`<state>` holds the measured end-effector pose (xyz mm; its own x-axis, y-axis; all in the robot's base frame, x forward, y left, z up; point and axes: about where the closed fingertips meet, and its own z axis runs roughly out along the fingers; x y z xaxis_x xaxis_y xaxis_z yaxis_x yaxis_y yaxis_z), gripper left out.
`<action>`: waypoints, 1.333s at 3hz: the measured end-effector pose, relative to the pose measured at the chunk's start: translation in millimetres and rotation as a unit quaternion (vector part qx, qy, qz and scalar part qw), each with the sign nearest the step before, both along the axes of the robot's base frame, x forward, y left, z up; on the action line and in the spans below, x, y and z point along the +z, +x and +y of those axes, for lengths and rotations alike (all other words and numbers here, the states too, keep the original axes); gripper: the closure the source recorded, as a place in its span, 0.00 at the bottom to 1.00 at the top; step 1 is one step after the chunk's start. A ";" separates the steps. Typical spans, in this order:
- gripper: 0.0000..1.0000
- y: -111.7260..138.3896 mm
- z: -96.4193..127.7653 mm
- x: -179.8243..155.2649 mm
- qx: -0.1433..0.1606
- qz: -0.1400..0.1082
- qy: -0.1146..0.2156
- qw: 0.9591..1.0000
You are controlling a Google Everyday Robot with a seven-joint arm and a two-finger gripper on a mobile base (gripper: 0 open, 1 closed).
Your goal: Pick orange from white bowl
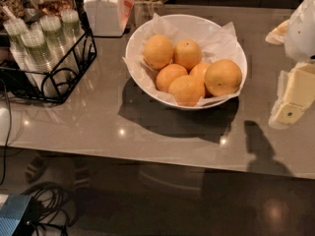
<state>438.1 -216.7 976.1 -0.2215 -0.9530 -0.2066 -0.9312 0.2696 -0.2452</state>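
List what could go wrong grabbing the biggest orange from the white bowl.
The gripper hangs at the frame's right edge, beside the white bowl; a low sideways approach could knock its rim. The orange rests against smaller oranges on the bowl's right side, so lifting it may set them rolling. The crinkled paper liner reaches up around the fruit and could get pinched too.

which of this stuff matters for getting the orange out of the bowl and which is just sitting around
For the job: big orange, white bowl, pincer at the right edge, apart from the bowl.
Just lying about: five smaller oranges, lidded jar, wire rack, stacked cups.
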 end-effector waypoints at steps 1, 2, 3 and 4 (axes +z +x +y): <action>0.00 0.0 0.0 0.0 0.000 0.000 0.000 1.000; 0.00 5.4 4.7 3.5 -0.001 -0.011 0.020 1.000; 0.00 28.3 18.0 7.0 -0.005 -0.017 0.078 0.997; 0.00 54.8 34.7 6.4 -0.010 -0.012 0.145 0.989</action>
